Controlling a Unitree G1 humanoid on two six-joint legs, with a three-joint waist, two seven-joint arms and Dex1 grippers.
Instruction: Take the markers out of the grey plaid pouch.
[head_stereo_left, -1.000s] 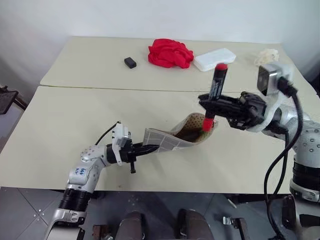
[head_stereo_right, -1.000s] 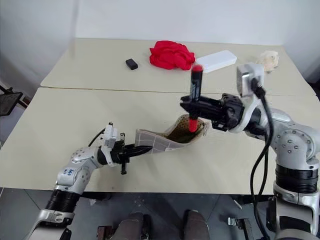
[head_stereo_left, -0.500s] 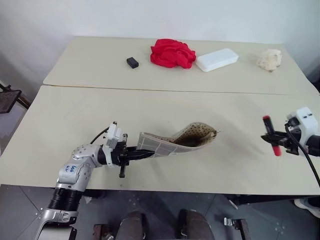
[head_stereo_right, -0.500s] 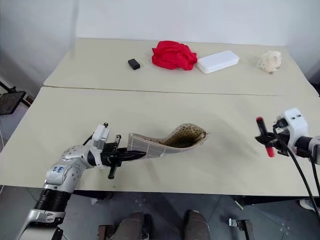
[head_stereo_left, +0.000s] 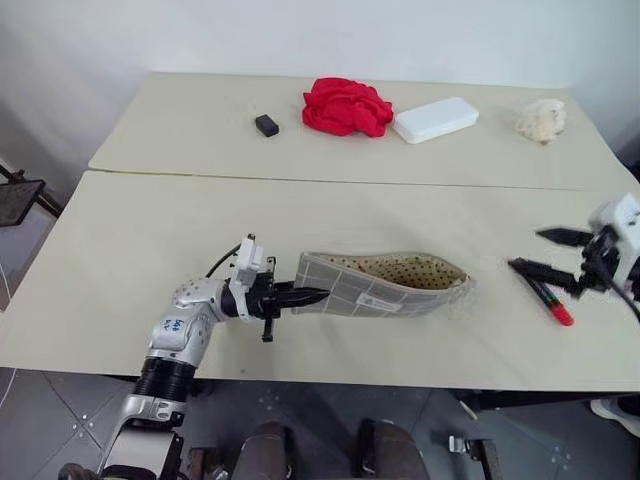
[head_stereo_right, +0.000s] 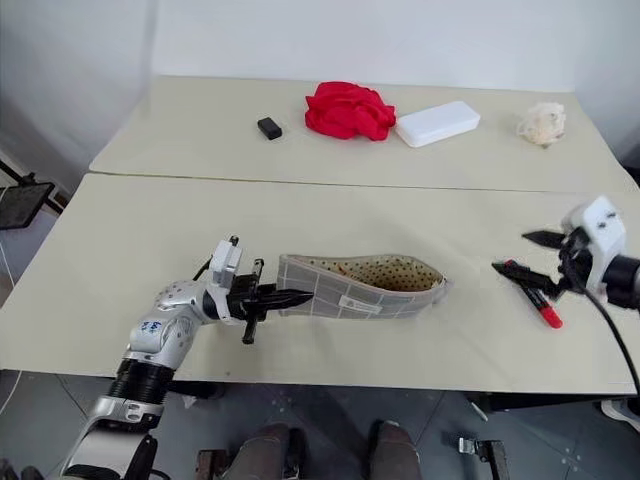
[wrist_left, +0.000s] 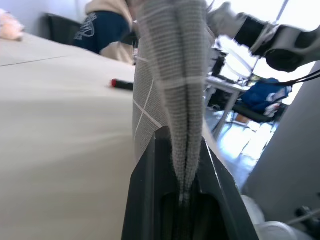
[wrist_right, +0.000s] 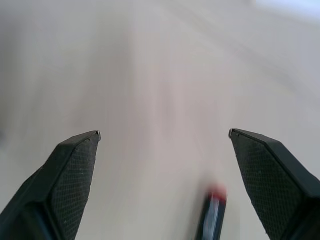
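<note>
- Far across the table (head_stereo_left: 150, 230) sit a small black block (head_stereo_left: 266, 125), a red cloth (head_stereo_left: 345, 106), a white box (head_stereo_left: 431, 119) and a pale crumpled lump (head_stereo_left: 541, 119).
- The left gripper (head_stereo_left: 300, 297) has its jaws clenched on the grey plaid pouch's (head_stereo_left: 385, 285) left end.
- The right gripper (head_stereo_right: 520, 255) has its jaws spread wide, released; the red marker (head_stereo_right: 535, 304) lies on the table just beneath them.

The near table (head_stereo_left: 120, 290) lies bare on both sides of the pouch (head_stereo_left: 385, 285) except for the red marker (head_stereo_left: 548, 300) near its right edge, while the black block (head_stereo_left: 266, 125), red cloth (head_stereo_left: 345, 106) and white box (head_stereo_left: 432, 119) crowd the far table's middle.
</note>
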